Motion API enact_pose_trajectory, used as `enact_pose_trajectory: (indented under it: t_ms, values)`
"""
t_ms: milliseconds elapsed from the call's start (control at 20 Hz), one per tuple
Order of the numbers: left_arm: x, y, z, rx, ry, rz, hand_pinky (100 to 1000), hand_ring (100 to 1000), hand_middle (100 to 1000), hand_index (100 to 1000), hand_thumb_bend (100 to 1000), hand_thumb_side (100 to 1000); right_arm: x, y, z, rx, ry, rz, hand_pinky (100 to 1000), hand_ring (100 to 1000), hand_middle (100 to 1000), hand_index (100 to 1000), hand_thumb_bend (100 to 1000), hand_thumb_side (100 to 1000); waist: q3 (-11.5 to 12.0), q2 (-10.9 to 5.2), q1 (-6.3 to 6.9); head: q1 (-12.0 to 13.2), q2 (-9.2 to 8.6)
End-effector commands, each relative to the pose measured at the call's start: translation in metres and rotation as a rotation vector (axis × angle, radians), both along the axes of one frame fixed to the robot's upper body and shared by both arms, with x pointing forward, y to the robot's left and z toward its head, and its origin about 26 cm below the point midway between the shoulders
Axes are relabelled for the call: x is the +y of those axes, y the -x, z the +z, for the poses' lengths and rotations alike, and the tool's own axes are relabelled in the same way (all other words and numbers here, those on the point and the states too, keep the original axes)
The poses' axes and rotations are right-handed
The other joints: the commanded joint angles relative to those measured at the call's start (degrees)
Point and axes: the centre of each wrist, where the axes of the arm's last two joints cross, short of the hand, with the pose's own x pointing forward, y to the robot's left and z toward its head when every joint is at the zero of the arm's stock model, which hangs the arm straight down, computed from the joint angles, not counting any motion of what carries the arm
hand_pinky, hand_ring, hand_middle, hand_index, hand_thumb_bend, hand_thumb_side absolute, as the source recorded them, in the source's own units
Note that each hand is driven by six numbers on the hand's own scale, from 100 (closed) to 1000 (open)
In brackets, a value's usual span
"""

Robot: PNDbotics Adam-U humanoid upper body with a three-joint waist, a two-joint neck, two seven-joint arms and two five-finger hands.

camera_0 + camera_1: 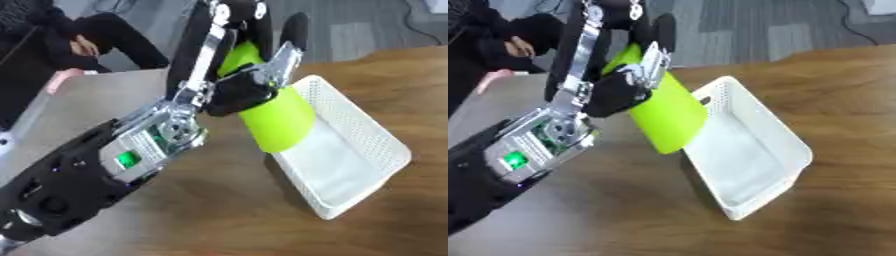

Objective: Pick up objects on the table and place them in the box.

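Left robot hand [241,90] grips green cylinder [278,120] — top hidden

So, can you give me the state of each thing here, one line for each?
Left hand: raised, fingers curled round the green cylinder.
Green cylinder: held off the table, tilted, lower end at the box's near rim.
White box: on the table, open top, nothing visible inside.
Right hand: not in view.
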Motion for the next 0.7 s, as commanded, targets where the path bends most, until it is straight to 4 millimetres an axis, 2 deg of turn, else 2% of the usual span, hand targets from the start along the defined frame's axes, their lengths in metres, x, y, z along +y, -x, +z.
enact_pose_trajectory:
  t_ms: [50,350,550,650,700]
  values:
    - [0.005,0.003,0.014,-0.077,-0.001,0.013,100,100,100,193,100,672,0.002,0.004,0.010,-0.143,0.006,-0.027,293,336,390,519,100,1000,-0.4,-0.48,-0.01,2.2,-1.30]
    - [0.002,0.003,0.015,-0.133,-0.020,0.007,100,100,100,184,100,672,0.002,0.004,0.013,-0.149,0.013,-0.008,296,338,396,524,100,1000,-1.9,1.17,0.72,3.4,-2.70]
    - [-0.002,0.003,0.012,-0.199,-0.120,0.028,100,100,100,173,100,672,0.001,0.004,0.014,-0.151,0.016,0.003,298,340,398,527,100,1000,-2.6,2.09,0.99,4.4,-3.26]
    - [-0.005,0.004,0.006,-0.220,-0.250,0.031,100,100,202,222,100,672,0.001,0.004,0.015,-0.150,0.019,0.008,299,341,400,528,100,1000,-2.8,2.40,1.11,4.5,-3.39]
    - [-0.006,0.004,0.002,-0.216,-0.350,0.038,100,356,489,403,100,465,0.001,0.004,0.015,-0.150,0.021,0.010,299,341,400,529,100,1000,-2.8,2.51,1.16,4.3,-3.42]
